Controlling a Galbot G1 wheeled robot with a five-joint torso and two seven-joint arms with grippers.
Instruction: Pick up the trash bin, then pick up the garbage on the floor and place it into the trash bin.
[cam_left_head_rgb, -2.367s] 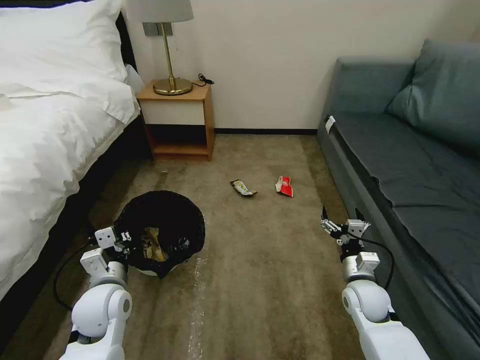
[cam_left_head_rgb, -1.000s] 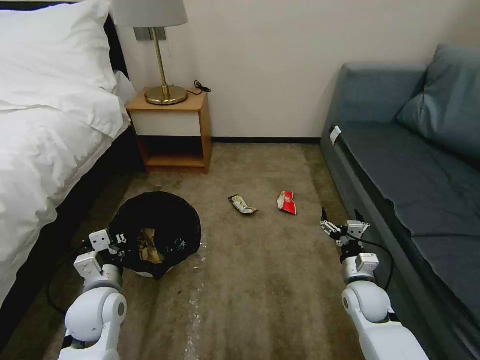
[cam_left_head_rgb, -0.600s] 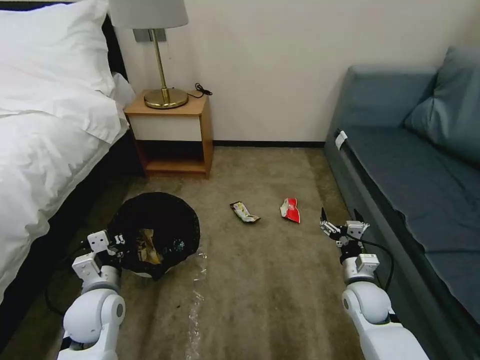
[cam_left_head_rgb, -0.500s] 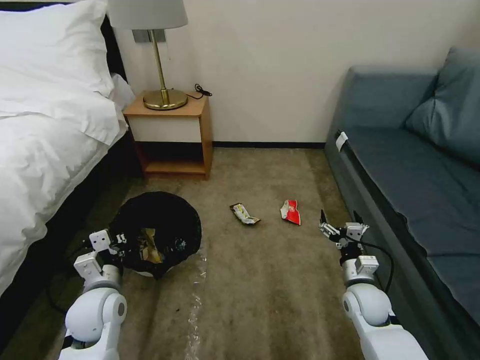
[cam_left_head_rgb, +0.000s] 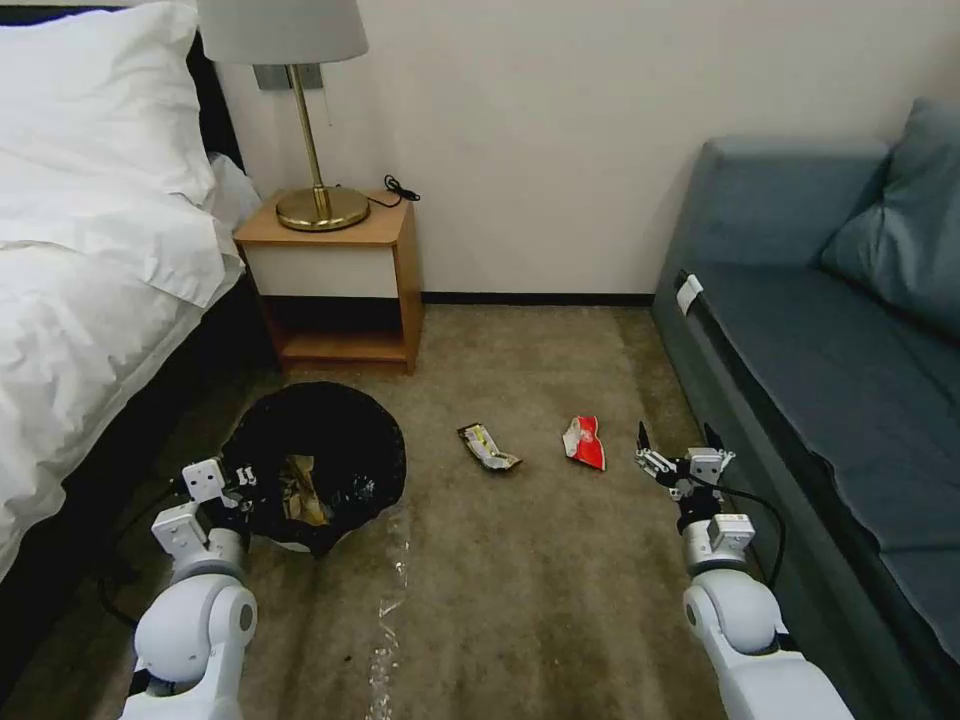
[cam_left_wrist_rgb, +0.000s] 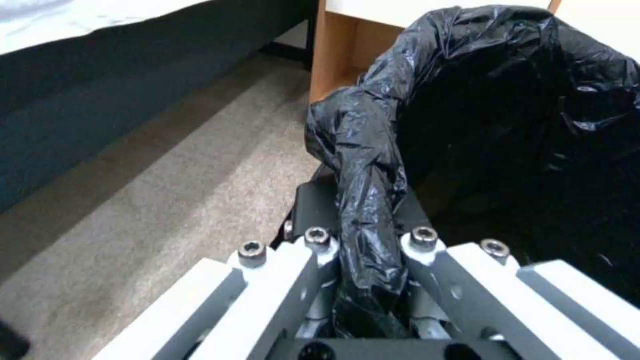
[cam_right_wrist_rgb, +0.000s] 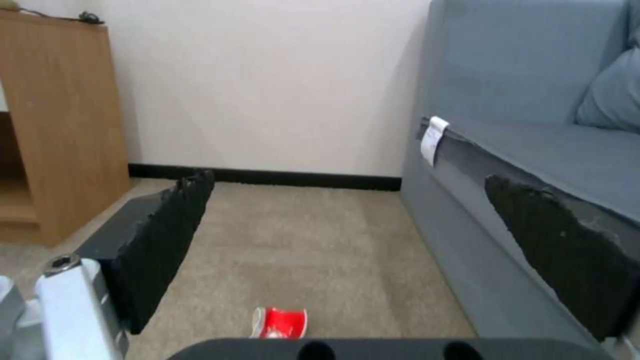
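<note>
Gripping is seen at the left gripper: its fingers are closed on a fold of the black bag draped over the rim of the trash bin, so the bin is held right at the fingertips, on the side toward the bed. Brown crumpled paper is seen inside the bin. The bed is found close on the outer side of the left gripper, its dark base running alongside; the nightstand stands just beyond the bin

The right gripper is held low over the floor, fingers spread wide with nothing between them. The red wrapper lies on the carpet ahead of this gripper and slightly inward, near but not touching; in the right wrist view it is seen between the two open pads, beyond them. The dark-and-yellow wrapper lies farther inward, between the red wrapper and the bin, apart from both. The sofa runs close along the outer side of the right gripper; its front edge is near the outer pad. Open carpet lies between the right gripper and the red wrapper. A pale streak is noted along the floor between the arms
</note>
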